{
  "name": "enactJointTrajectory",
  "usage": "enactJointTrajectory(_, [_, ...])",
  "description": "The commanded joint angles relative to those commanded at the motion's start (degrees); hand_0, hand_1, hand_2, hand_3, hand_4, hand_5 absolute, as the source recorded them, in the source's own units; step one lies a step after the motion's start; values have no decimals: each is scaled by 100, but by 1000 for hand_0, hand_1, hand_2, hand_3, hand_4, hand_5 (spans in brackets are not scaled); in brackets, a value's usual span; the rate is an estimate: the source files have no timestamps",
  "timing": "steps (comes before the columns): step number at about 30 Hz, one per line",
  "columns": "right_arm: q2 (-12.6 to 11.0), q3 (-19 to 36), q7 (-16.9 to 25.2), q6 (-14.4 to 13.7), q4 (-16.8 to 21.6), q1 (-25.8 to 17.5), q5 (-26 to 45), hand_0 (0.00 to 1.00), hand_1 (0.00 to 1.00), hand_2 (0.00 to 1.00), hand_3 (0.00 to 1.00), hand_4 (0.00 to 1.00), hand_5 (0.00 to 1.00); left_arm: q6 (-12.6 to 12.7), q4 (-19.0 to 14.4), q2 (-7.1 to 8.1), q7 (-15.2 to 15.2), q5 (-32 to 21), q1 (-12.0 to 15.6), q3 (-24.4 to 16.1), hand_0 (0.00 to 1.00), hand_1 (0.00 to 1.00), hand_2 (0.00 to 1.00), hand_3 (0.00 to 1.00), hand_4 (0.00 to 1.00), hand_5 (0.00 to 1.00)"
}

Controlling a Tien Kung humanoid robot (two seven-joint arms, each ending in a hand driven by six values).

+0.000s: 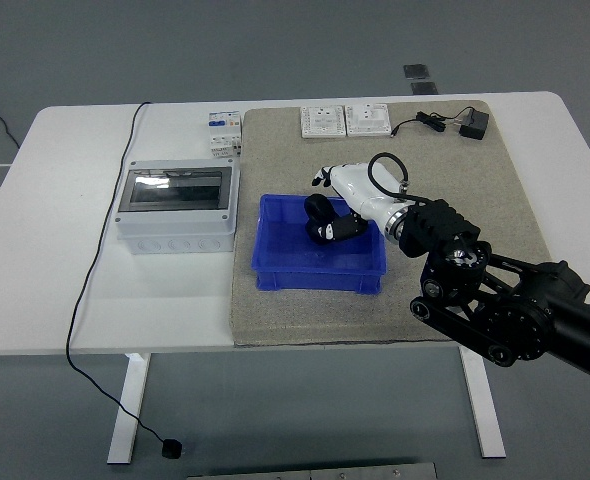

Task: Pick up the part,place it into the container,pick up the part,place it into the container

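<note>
My right hand (pixel 325 222), white with black fingers, reaches in from the lower right and hangs low inside the blue container (pixel 275 272) at the middle of the grey mat. Its fingers are curled, and a black round part sits right at them. Two white switch panels (pixel 344 120) lie at the mat's far edge. A black power adapter (pixel 473 125) with its cable lies at the far right. A small white circuit breaker (pixel 225 131) stands just left of the mat. The left arm is out of view.
A grey distribution box (pixel 177 208) with a clear lid stands left of the bin, and its black cable (pixel 95 260) trails off the table's front. The grey mat (pixel 495 190) covers the table's right half. My black forearm (pixel 505 300) crosses the mat's near right corner.
</note>
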Motion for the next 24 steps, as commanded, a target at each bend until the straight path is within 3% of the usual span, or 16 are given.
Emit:
enactJointTrajectory(16, [-50,83,-19,14,65,-31,32,278,348,767,782,880,349,1,0,-3,-2,-16,-3,4,732,665,746,601,676,482])
enactJointTrajectory(21, [-227,512,-16,-54,397,-172,5,278,346,763,779,881,354,2,0,-7,-4,-20,-2,6,732,665,746,601,676,482])
enactJointTrajectory(24, [-420,879,50,-245,719,-373,38,278,346,763,779,881,354,4,0,-13,-4,-26,-1,10,732,665,746,601,676,482])
